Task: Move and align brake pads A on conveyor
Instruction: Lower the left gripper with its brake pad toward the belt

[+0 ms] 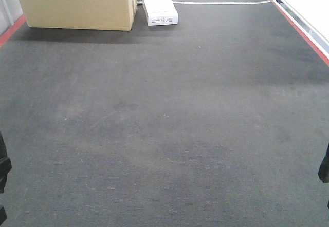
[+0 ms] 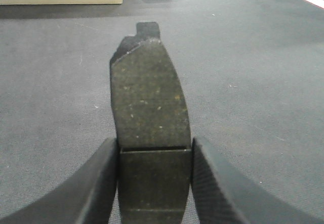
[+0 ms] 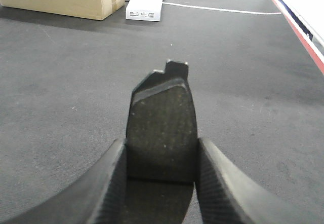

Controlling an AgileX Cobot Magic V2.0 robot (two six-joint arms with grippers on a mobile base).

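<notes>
In the left wrist view a dark grey brake pad [image 2: 149, 102] with a groove across its middle sticks out forward from my left gripper [image 2: 155, 155], which is shut on it. The right wrist view shows a second brake pad [image 3: 162, 122] held the same way, my right gripper [image 3: 161, 155] shut on its sides. Both pads hang over the dark woven conveyor [image 1: 164, 124]. From the front camera only slivers of the arms show, the left one [image 1: 3, 170] and the right one [image 1: 324, 168] at the frame's edges; neither pad shows there.
A cardboard box [image 1: 77, 3] stands at the belt's far left, with a long white box [image 1: 157, 1] beside it and cables behind. Red edge strips [image 1: 295, 24] run along both sides of the belt; a pale surface lies beyond the right strip.
</notes>
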